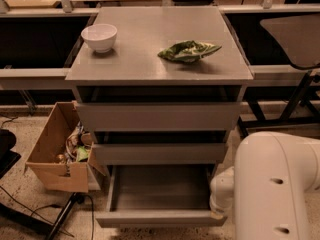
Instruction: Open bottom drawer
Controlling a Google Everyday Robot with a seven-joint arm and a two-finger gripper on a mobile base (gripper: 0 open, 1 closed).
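The grey cabinet (pixel 160 115) has three drawers. The bottom drawer (pixel 160 217) is pulled well out towards me and its inside looks bare. The two drawers above it are pushed in. My white arm (pixel 272 184) fills the lower right. My gripper (pixel 218 213) sits at the right end of the bottom drawer's front panel, mostly hidden behind the arm.
A white bowl (pixel 99 37) and a green chip bag (pixel 188 51) lie on the cabinet top. An open cardboard box (pixel 56 156) with clutter stands on the floor left of the cabinet. Cables and a dark stand leg (pixel 62 215) lie at the lower left.
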